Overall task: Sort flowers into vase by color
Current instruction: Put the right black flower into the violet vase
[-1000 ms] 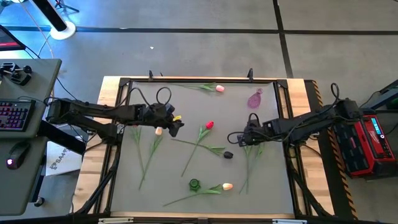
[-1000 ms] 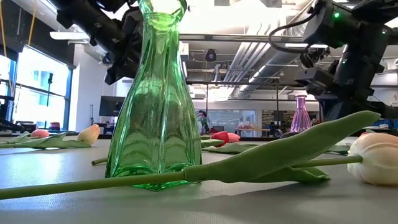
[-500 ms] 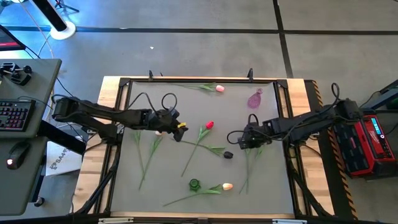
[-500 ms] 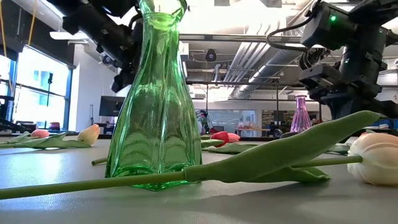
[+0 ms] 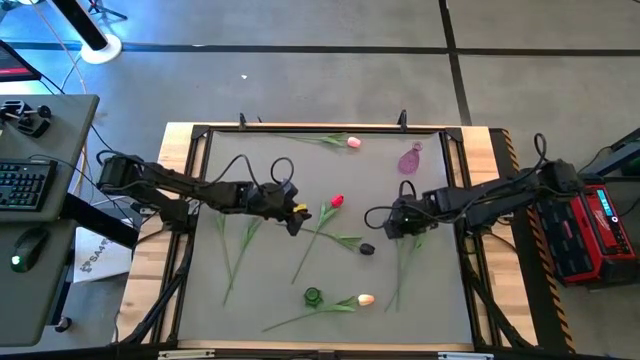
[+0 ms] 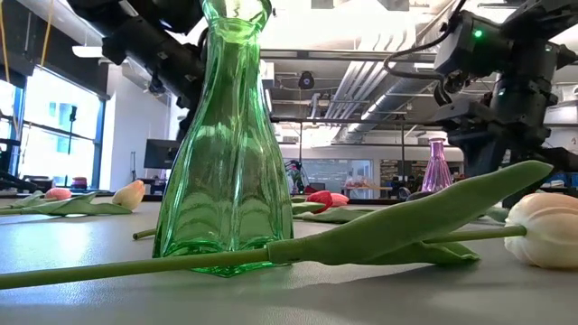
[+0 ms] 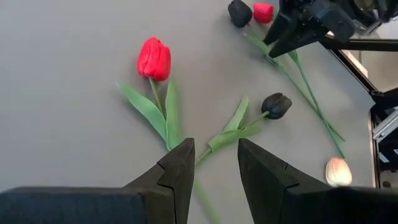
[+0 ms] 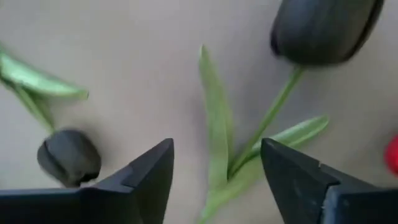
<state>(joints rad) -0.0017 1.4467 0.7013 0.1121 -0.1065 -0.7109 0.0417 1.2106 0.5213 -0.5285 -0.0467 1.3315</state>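
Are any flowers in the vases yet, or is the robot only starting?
Only starting. The green vase and the purple vase hold no flowers. Every tulip lies on the table, such as the red tulip and the cream tulip. The left gripper hovers open over crossed stems, and the right gripper is open over a near-black tulip. Neither holds anything, so all sorting remains.

A robotics lab is indicated by exposed silver ceiling ducts (image 6: 361,86), a backlit black keyboard (image 5: 22,182) and a wood-edged grey test table (image 5: 488,150).
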